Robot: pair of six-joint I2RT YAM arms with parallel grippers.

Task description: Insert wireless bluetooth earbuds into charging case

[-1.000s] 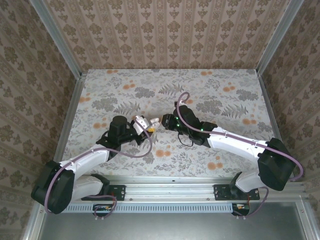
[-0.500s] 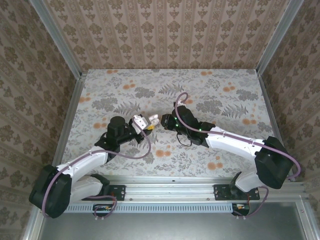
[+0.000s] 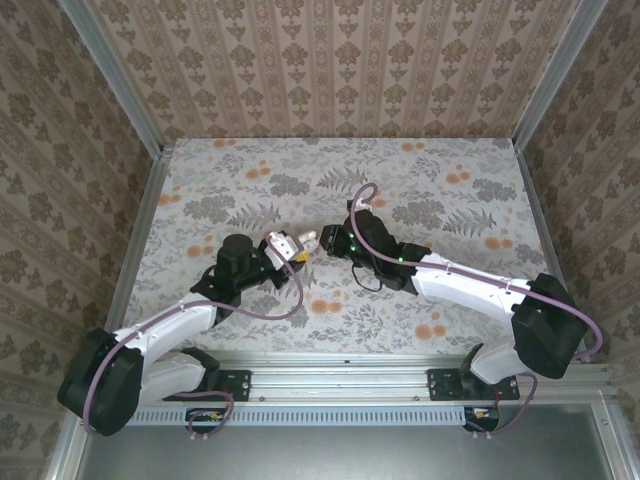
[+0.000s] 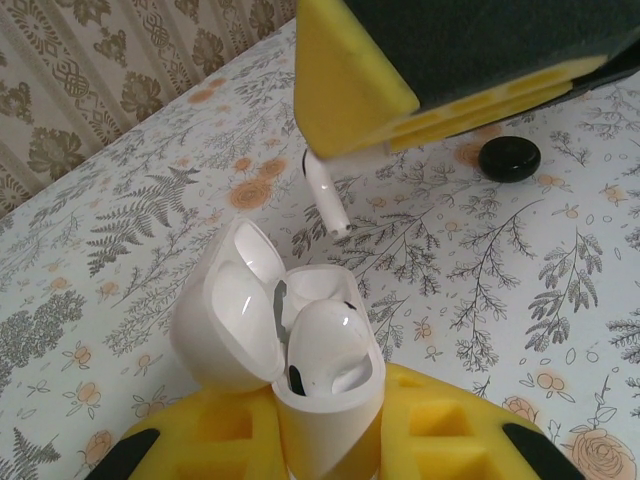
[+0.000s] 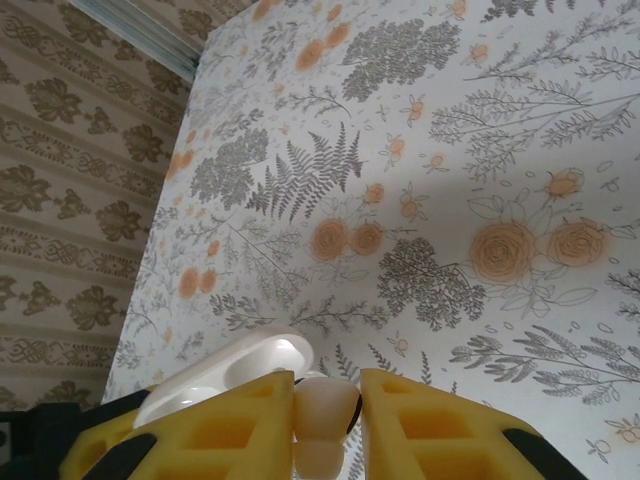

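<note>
item 1, charging case (image 4: 300, 340): lower body hidden from you between the left gripper (image 4: 325, 430) jaws and cut by the left wrist view's bottom edge.
item 2, earbud (image 4: 325, 190): head buried in the right gripper (image 4: 350, 140) jaws; from above, too small for you to make out.
item 3, black oval piece (image 4: 508, 158) on the bench (image 4: 100, 250): you cannot tell what it is.

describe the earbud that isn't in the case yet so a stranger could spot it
At the middle of the flowered table, the left gripper holds an open white case. Close by its opening, the earbud is pinched in the right gripper, stem pointing toward the case. It is white and off the table, unlike the black round piece lying on it.
</note>
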